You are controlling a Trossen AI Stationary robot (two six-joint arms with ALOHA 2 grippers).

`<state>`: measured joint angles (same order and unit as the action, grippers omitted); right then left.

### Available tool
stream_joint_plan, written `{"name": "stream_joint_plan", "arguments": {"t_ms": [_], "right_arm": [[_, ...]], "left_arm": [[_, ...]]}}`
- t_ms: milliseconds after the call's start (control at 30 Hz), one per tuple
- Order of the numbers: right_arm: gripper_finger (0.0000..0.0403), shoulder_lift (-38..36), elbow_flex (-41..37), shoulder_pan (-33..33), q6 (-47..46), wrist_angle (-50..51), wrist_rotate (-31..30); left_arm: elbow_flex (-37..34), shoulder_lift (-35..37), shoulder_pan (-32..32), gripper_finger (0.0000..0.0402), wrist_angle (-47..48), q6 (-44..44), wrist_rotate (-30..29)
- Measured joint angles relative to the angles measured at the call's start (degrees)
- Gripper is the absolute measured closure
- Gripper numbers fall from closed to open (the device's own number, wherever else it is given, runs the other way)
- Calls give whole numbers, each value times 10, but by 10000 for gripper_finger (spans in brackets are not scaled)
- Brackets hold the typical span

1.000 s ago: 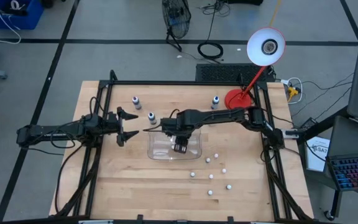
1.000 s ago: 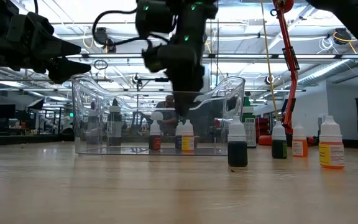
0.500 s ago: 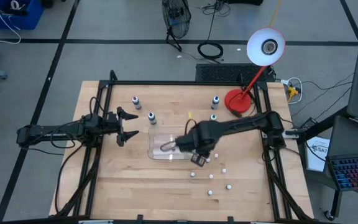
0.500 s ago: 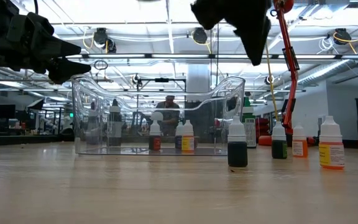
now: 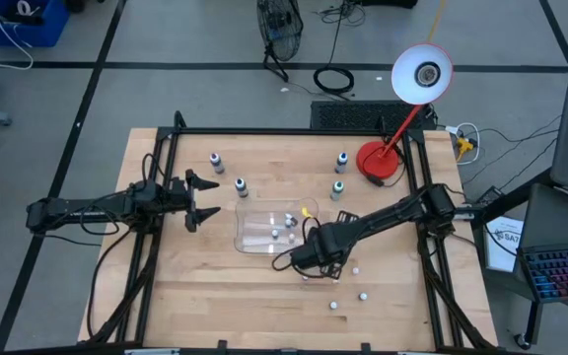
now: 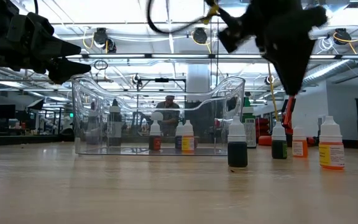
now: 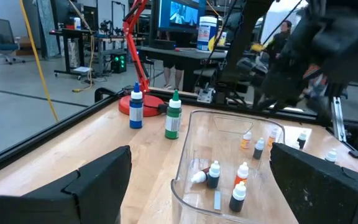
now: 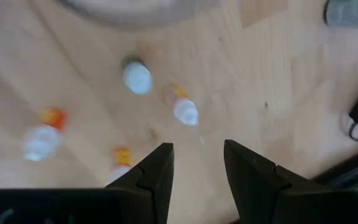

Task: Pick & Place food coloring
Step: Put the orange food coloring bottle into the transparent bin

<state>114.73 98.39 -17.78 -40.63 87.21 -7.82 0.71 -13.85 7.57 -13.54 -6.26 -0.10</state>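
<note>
Clear tray point(image 5: 248, 229): I count several food coloring bottles point(image 7: 239, 188) inside. More stand loose on the table point(image 5: 195, 286). Right gripper point(image 8: 194, 163) hovers above those, parted, empty. Left gripper point(image 5: 201, 200) waits wide apart.

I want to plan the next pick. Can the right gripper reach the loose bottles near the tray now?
Probably yes. The right gripper hangs above the loose bottles, fingers apart and empty, with only bare table between them.
</note>
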Motion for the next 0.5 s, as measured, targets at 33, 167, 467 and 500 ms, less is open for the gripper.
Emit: {"name": "stream_joint_plan", "arguments": {"t_ms": [33,167,467,500], "right_arm": [[273,-4,-15,0,1,-2,-3],[273,-40,-75,4,-7,-47,-13],[273,-190,-214,7,-49,-192,-12],[273,-203,-227,7,-51,-209,-12]], "left_arm": [[0,0,0,23,0,0,0],[0,0,0,23,0,0,0],[0,0,0,23,0,0,0],[0,0,0,23,0,0,0]]}}
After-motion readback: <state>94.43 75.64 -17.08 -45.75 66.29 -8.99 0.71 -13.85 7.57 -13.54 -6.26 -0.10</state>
